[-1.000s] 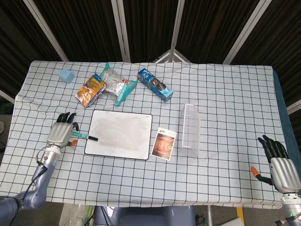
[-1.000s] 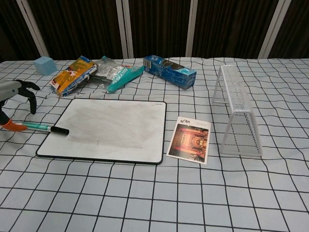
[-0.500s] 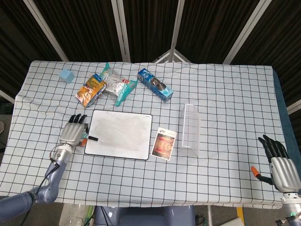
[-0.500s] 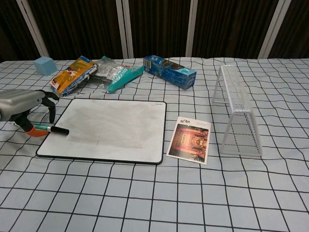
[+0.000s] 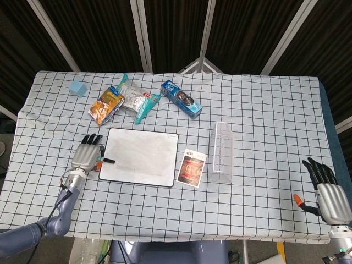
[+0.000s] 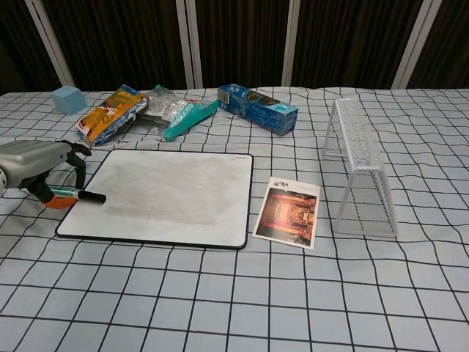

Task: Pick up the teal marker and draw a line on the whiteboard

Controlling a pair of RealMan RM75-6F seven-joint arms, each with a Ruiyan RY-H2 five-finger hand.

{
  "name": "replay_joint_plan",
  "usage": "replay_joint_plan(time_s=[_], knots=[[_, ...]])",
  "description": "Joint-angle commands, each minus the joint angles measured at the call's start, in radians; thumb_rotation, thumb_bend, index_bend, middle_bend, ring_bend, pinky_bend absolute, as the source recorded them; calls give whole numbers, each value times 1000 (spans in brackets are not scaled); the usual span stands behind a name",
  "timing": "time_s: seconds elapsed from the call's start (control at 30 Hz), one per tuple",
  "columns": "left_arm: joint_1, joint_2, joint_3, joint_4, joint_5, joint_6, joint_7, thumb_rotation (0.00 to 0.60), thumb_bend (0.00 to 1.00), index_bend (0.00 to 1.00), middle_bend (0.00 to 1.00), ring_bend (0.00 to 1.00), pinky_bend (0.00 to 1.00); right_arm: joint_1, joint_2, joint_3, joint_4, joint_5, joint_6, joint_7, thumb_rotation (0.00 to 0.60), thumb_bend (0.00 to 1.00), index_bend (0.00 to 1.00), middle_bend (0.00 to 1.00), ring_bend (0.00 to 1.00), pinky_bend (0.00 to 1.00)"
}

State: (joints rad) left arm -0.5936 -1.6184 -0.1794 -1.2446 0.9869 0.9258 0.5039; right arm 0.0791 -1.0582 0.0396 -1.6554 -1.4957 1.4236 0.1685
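Observation:
The teal marker (image 6: 73, 193) with a black cap (image 5: 108, 161) lies flat across the left edge of the whiteboard (image 5: 142, 157) (image 6: 172, 192). My left hand (image 5: 86, 156) (image 6: 35, 159) hovers right over the marker's teal body, fingers arched down on its far side and the orange-tipped thumb on its near side. The marker still rests on the table and my fingers and thumb are closing around it. In the head view the hand hides most of the marker. My right hand (image 5: 326, 192) rests open, fingers spread, at the table's near right corner.
Behind the board lie an orange snack bag (image 5: 106, 104), a teal packet (image 5: 144, 107), a blue box (image 5: 181, 99) and a blue cube (image 5: 78, 88). A red card (image 5: 192, 168) and a white wire rack (image 5: 223, 151) sit right of the board.
My left hand has moved right toward the board and now sits over the marker. The marker and the right hand have not moved.

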Motion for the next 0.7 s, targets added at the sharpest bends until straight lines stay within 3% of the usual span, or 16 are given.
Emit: replay_joint_plan(time_s=[0.03,0.17,0.47,0.7], knots=[[2,2,-7,-9,-1,8,-17,600,558,649,110,0,0,-1,0,0,1,1,0,0,600,299,0,0,0,0],[8,14,-34,-50,8,34,-69,600,558,674,142,0,0,-2,0,0,1,0,2,1,600,299,0,0,0,0],[32,76,-164,-266,75,140,-313,600,561,691,163,0,4,-2,0,0,-1,0,2,5,600,299,0,0,0,0],[47,39,-262,-374,42,161,-567,600,560,706,171,7,31,2,-1,1,-1,2,-6,7,600,299,0,0,0,0]])
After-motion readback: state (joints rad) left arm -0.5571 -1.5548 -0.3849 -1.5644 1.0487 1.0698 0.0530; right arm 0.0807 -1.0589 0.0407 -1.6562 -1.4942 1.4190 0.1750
